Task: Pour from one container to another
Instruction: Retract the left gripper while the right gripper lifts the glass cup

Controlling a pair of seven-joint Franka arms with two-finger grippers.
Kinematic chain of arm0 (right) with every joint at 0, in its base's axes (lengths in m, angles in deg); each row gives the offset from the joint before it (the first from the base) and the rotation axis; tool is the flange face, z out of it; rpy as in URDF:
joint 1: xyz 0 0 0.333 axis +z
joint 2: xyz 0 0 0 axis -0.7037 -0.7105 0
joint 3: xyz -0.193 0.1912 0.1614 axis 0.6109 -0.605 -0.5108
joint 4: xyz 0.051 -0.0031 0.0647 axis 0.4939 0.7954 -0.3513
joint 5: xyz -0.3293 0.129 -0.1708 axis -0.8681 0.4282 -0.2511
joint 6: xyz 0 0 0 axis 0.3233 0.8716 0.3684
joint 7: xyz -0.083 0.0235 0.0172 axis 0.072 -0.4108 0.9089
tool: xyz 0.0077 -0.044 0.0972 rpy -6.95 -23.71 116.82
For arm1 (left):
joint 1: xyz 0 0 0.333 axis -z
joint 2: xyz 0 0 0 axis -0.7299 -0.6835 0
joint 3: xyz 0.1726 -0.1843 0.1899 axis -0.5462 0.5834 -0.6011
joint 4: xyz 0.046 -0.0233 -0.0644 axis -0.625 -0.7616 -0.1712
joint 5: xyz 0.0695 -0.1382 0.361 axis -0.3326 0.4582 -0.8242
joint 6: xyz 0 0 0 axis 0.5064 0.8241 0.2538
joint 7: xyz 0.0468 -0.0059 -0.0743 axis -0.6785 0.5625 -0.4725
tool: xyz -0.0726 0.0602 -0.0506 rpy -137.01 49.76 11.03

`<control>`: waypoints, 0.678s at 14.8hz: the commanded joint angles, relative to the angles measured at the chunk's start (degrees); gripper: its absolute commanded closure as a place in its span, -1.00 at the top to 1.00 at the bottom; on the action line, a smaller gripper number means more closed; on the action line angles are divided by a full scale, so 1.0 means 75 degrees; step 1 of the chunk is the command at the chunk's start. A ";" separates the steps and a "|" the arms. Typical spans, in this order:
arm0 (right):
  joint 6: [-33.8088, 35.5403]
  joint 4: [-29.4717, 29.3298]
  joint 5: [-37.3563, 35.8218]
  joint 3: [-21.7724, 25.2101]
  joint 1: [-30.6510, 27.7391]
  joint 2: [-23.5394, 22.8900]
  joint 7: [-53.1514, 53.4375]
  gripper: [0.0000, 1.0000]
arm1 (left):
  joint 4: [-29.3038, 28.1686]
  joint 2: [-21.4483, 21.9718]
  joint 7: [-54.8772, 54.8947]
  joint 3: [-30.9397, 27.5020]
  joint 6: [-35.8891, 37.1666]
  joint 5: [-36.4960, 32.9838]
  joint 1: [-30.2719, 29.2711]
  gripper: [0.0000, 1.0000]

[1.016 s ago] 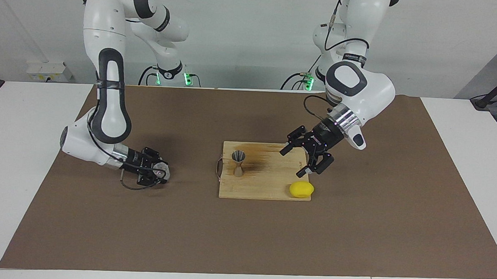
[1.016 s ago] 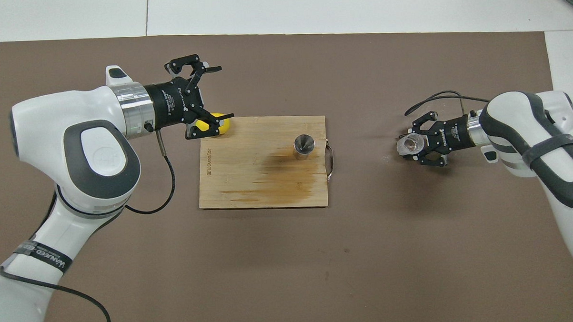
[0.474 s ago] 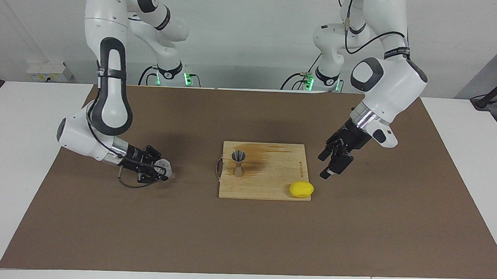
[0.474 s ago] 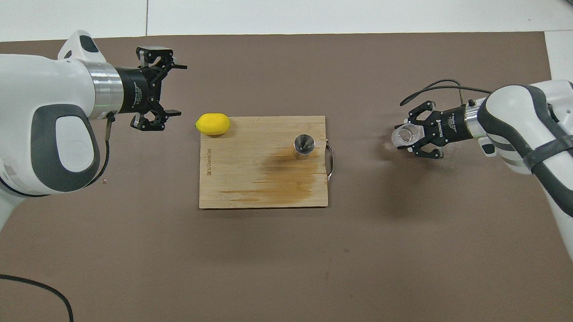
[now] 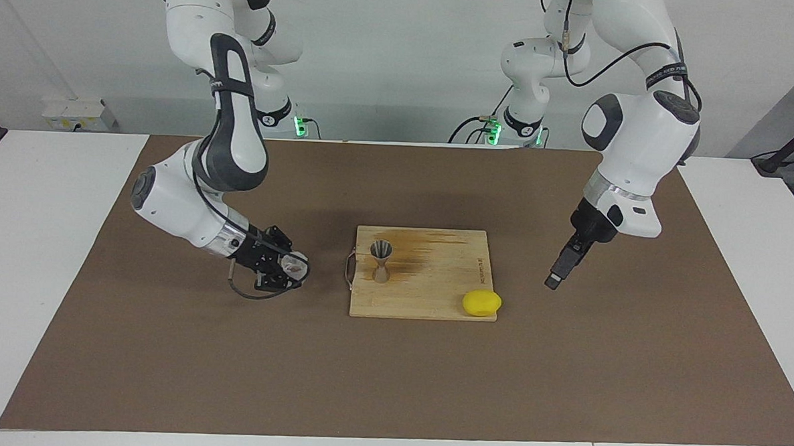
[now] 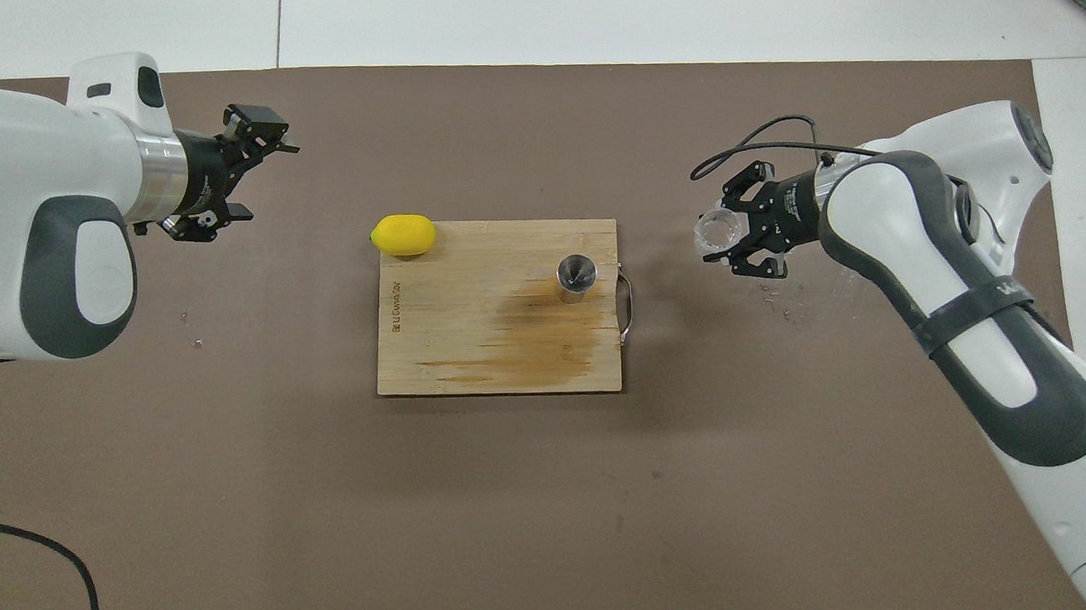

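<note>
We are seeing the right gripper (image 5: 288, 270) holding the clear cup (image 5: 294, 266) in its fingers, up over the brown mat (image 5: 390, 383) on the desk (image 5: 34, 234), at the board's handle end. In the overhead view the cup (image 6: 717, 234) is about upright, its mouth facing up at the camera. The gripper's black links are covering much of its wall, so we are not making out what is inside.

The metal jigger (image 5: 381, 261) is standing upright on the board (image 5: 427, 298), close to the wire handle (image 5: 348, 273). From overhead we are seeing only its round mouth (image 6: 575, 277); the waist is hidden below it. Cup and jigger are apart.

The lemon (image 5: 481, 303) is sitting at the board's corner away from the handle, on the edge farther from the robots, partly overhanging it.

The left gripper (image 5: 562, 267) is hanging over bare mat toward the left arm's end of the desk, about nine-to-ten o'clock from the lemon in the overhead view (image 6: 231, 176). In the facing view it is showing edge-on as one thin bar; overhead its fingers are standing spread and holding nothing.
</note>
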 commanded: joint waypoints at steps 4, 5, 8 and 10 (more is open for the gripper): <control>-0.0094 -0.0735 -0.1140 0.0020 0.0755 -0.0007 0.1727 -0.84 | -0.0047 0.0453 0.4105 -0.0008 0.1466 -0.0194 -0.0884 1.00; -0.0106 -0.0841 -0.1444 0.0020 0.0896 -0.0041 0.1938 -0.84 | -0.0047 0.0547 0.4657 -0.0008 0.1770 -0.0287 -0.1025 1.00; -0.0106 -0.1157 -0.2183 -0.0003 0.1225 -0.0100 0.2513 -0.84 | -0.0047 0.0769 0.5411 0.0015 0.2498 -0.1423 -0.1038 1.00; -0.0106 -0.1170 -0.2337 0.0020 0.1459 -0.0100 0.2538 -0.84 | 0.0000 0.0968 0.5460 0.0015 0.2826 -0.1436 -0.1049 1.00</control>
